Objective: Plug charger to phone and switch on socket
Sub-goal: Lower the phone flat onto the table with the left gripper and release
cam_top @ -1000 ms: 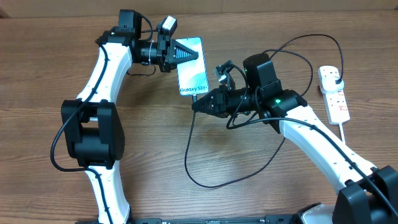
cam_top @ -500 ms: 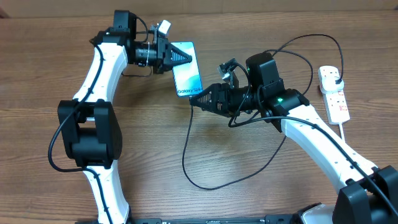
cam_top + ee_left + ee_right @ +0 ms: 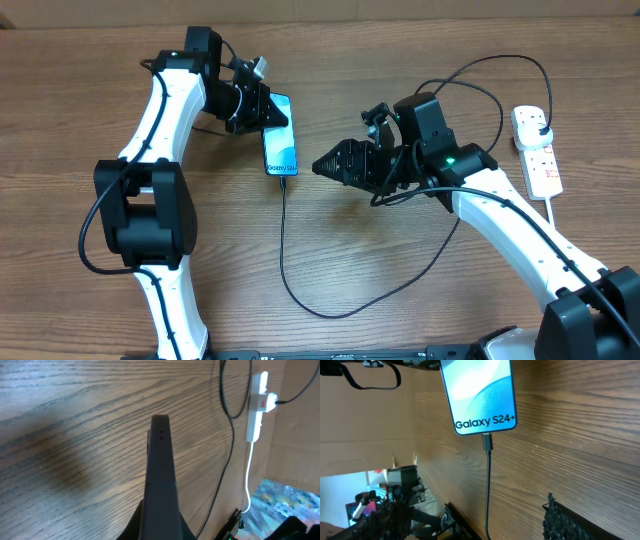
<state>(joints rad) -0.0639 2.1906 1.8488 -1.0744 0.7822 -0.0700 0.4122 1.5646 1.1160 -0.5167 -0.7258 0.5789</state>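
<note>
The phone (image 3: 282, 152) is held off the table by its top end, and my left gripper (image 3: 268, 112) is shut on it. In the left wrist view the phone (image 3: 161, 465) shows edge-on as a dark slab between the fingers. The charger (image 3: 283, 250) has its tip (image 3: 487, 441) seated in the phone's (image 3: 477, 390) lower edge, and its black cable loops across the table to the socket (image 3: 538, 150). My right gripper (image 3: 322, 165) is open, a little right of the phone's lower end. The cable (image 3: 487, 495) runs untouched to the left of its fingers (image 3: 559, 520).
The socket's thick white cord (image 3: 556, 215) runs toward the front right edge. The black cable's loop (image 3: 330, 314) lies in front of the right arm. A cardboard wall (image 3: 400, 8) stands along the back of the table.
My right gripper has opened, let go of the charger tip and backed off to the right. The left gripper has swung the phone left and toward the front, with the tip staying in it.
</note>
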